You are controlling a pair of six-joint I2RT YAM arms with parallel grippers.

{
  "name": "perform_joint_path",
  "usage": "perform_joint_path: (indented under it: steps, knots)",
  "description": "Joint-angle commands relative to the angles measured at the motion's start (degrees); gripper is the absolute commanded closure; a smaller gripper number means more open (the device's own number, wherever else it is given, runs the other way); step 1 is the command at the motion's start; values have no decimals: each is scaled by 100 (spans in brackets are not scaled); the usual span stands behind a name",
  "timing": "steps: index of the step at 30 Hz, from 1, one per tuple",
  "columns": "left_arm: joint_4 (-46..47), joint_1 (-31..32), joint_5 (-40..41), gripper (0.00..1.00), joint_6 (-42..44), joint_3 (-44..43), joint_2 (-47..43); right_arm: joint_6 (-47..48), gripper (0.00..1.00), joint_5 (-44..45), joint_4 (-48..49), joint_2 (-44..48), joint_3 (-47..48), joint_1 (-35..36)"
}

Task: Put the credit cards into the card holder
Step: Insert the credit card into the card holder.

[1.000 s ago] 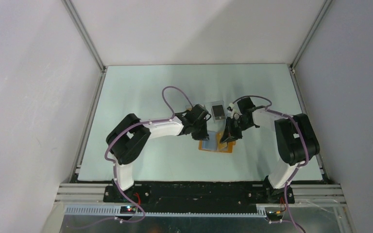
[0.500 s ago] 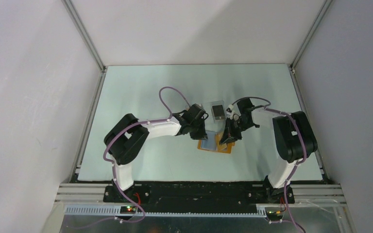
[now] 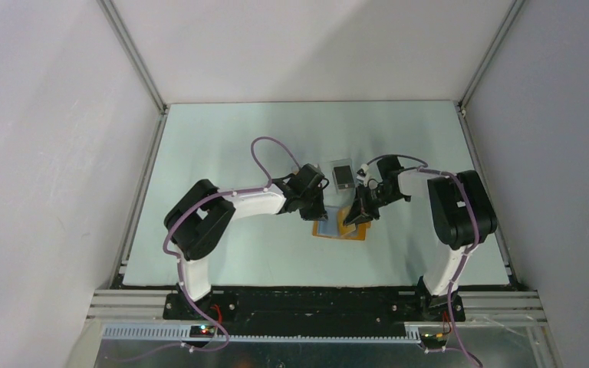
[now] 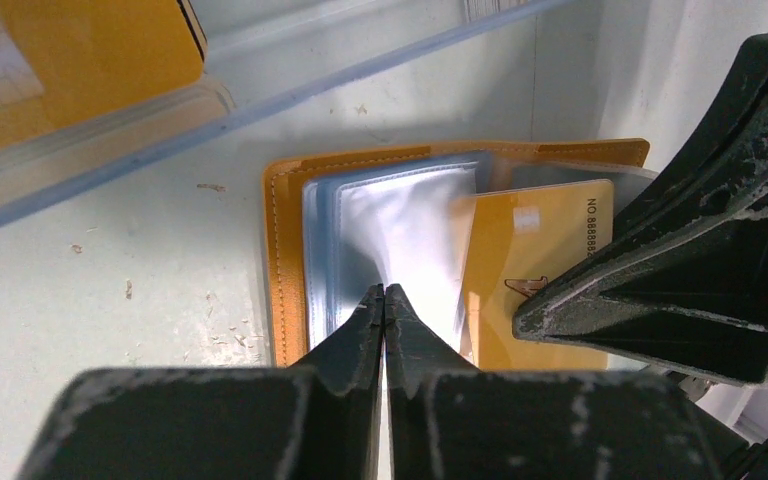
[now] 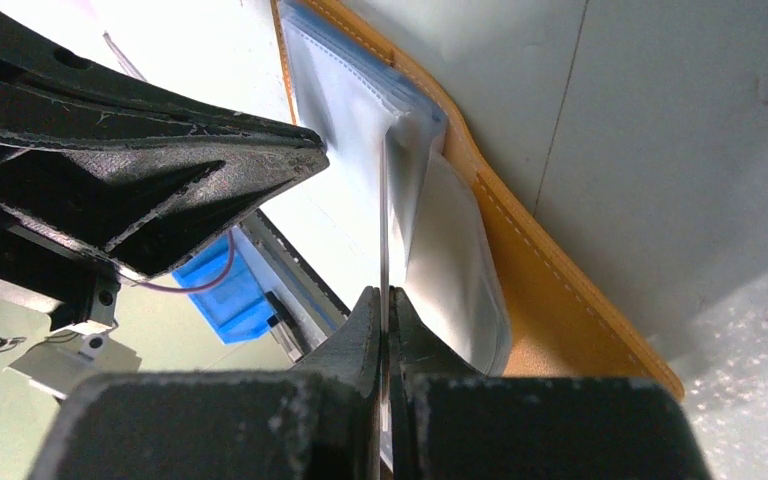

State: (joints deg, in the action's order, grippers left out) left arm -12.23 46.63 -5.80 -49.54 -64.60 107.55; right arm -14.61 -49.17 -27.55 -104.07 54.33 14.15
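The holder [image 4: 285, 250] is orange-tan with pale stitching along its edge, its sleeves [image 4: 400, 230] are clear with a silvery, bluish sheen, and the card [image 4: 535, 260] is golden yellow with small dark print. The fingers [image 4: 352, 347] are black with whitish scuffs, and the table [image 4: 110, 290] is pale mint flecked with tiny brown specks. The arms [image 3: 264, 201] are white and black with purple cables [image 3: 268, 139]; one clear case [image 3: 343, 175] has a black centre, another [image 4: 70, 50] a yellow-orange one.
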Motion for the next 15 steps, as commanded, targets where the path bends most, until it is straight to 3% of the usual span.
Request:
perform_joint_path:
  steps: [1, 15]
  knots:
    - [-406, -58, 298, 95, 138, 148, 117, 185, 100, -479, 124, -152, -63, -69]
    - [-543, -62, 204, 98, 222, 124, 55, 73, 100, 60, 456, -165, -109, -57]
